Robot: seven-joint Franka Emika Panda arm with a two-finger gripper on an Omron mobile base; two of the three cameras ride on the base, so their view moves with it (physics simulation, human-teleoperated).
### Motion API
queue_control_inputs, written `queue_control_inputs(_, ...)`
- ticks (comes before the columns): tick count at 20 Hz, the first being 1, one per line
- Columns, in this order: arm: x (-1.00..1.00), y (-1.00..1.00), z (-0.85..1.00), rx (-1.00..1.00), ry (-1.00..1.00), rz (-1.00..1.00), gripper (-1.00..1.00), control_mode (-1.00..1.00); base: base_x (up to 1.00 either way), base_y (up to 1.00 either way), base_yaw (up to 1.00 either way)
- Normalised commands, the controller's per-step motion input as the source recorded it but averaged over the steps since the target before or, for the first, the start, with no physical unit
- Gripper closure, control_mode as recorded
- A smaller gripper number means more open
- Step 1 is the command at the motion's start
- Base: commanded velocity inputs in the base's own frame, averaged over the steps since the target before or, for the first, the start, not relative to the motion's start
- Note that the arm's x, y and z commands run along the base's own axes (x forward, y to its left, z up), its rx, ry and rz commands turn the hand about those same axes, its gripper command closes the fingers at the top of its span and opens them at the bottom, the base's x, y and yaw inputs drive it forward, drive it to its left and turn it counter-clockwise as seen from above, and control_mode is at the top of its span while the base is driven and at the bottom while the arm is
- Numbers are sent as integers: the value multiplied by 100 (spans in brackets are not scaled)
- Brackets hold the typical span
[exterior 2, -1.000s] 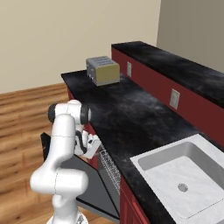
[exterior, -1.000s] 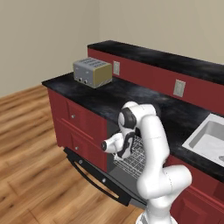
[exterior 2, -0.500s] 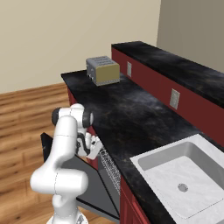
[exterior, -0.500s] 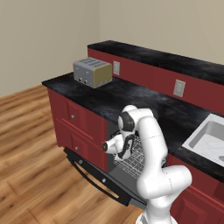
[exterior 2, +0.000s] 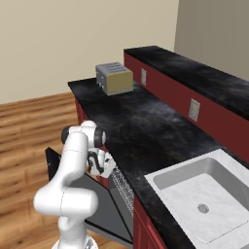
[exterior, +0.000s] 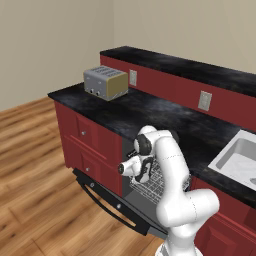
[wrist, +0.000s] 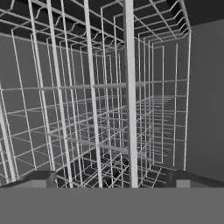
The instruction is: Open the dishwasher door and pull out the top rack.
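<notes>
Comparing with a second ago, not much changed; the arm has sunk a touch lower at the dishwasher opening, everything else sits the same. The gripper (wrist: 112,181) has its jaws spread wide with nothing between them, tips right up against the wires of the top rack (exterior: 154,184); can't tell if they touch. That rack is thin silver wire mesh, level, still inside the dishwasher under the counter, long side running along the cabinet front. The dishwasher door (exterior: 107,199) is dropped partway open, dark inner face up, its bar handle along the outer edge, parallel to the counter.
</notes>
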Motion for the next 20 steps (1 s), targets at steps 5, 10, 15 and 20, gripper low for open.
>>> queue_control_inputs(5, 33, -9, -24, 0, 0, 0, -100, -100, 0, 0, 0)
queue_control_inputs(10, 30, -8, -32, 0, 0, 0, -100, -100, 0, 0, 0)
queue_control_inputs(15, 32, -10, -36, 0, 3, 0, -100, -100, 0, 0, 0)
queue_control_inputs(20, 29, -12, -34, 0, 5, 0, -100, -100, 0, 0, 0)
